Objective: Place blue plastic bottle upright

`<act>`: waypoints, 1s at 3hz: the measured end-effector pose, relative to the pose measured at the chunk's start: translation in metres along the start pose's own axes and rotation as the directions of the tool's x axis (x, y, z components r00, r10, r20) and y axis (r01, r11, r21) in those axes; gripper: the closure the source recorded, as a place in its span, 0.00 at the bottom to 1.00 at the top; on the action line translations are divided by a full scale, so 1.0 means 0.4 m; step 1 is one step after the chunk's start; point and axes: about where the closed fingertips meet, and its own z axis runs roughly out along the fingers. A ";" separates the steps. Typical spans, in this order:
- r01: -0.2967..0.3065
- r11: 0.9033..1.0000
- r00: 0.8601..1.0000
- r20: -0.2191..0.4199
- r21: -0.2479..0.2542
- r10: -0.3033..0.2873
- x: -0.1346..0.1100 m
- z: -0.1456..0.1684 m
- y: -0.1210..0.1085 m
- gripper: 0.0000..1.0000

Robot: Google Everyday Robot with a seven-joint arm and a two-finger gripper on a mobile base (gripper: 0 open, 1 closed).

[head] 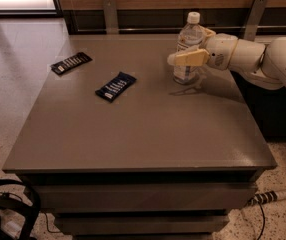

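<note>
The plastic bottle [186, 46] is clear with a white cap and a pale label. It stands upright on the grey table [133, 129], near the back right. My gripper [195, 46] reaches in from the right at mid-bottle height. One cream finger [185, 58] crosses in front of the bottle and the other shows behind it on the right. The gripper is open around the bottle, whose base rests on the table top.
Two dark snack bars lie on the table: one [115, 86] left of the bottle near the middle, one [71, 62] at the back left. A wooden wall with metal brackets [255, 14] runs behind the table. A power strip [270, 197] lies on the floor at right.
</note>
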 end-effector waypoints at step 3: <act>0.018 0.990 0.999 0.028 0.141 -0.023 -0.144 -0.181 -0.023 0.00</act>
